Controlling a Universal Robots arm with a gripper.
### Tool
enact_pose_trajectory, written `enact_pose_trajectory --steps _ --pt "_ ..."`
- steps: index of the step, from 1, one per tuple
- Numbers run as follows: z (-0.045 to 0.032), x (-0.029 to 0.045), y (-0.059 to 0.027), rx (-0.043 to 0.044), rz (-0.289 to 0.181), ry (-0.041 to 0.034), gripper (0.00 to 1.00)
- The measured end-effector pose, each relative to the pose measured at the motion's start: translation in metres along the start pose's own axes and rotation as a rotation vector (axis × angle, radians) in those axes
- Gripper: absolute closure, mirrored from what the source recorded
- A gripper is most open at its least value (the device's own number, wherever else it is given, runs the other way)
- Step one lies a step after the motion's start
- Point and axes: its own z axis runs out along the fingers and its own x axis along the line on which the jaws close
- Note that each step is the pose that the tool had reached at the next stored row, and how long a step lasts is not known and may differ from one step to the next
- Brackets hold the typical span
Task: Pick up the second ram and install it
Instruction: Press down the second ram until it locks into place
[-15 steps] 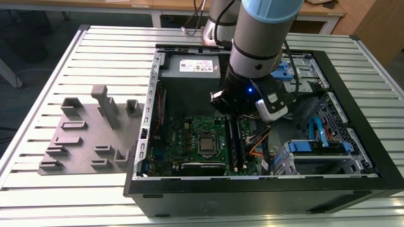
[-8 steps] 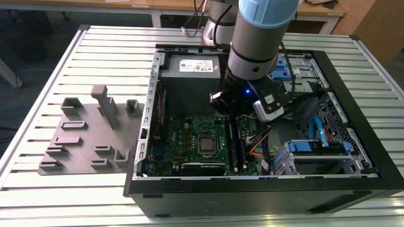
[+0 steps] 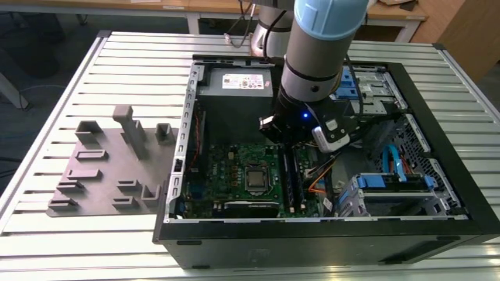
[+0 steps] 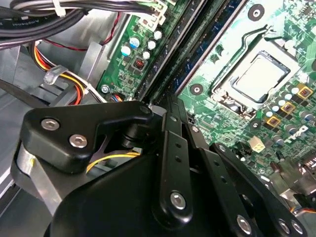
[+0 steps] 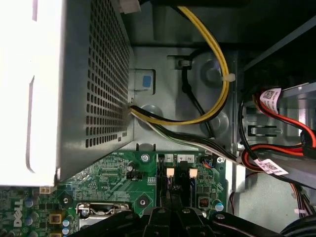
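The gripper (image 4: 169, 106) is parked low inside the open computer case (image 3: 178, 175), right at the end of the memory slots (image 3: 291, 175). A long dark strip, taken to be the second ram (image 4: 197, 39), is seen running along the slots straight out from the gripper tip, sitting down in the slot area next to the processor socket (image 4: 259, 76). The jaws are shut, but whether they are clamped on it honestly can't be told, since the black linkage blocks what, if anything, is between them in both wrist views.

Stuff crowding the spot: a cable bundle (image 4: 64, 12) is hung just beside the slots, and the power supply (image 3: 234, 82) is mounted close by.

In the first wrist view the power supply's perforated side, one yellow cable (image 5: 217, 74) looped over the case wall and two red cables (image 5: 276, 148) are picked up, plus two beige slot latches (image 5: 170, 172). The power supply is also caught from outside, where the arm's wrist is planted over the slot ends.

The exterior view gives the bigger picture: one motherboard (image 3: 226, 170), two blue drive caddies (image 3: 390, 175), one orange cable (image 3: 315, 188), and one grey fixture plate (image 3: 102, 175) laid on the slatted table (image 3: 78, 88) at the exterior view's left.
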Motion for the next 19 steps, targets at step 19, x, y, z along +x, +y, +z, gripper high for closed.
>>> enact_pose_trajectory --steps 19 --pt "-0.0114 0.002 -0.0437 0.0349 0.0 -0.0015 0.93"
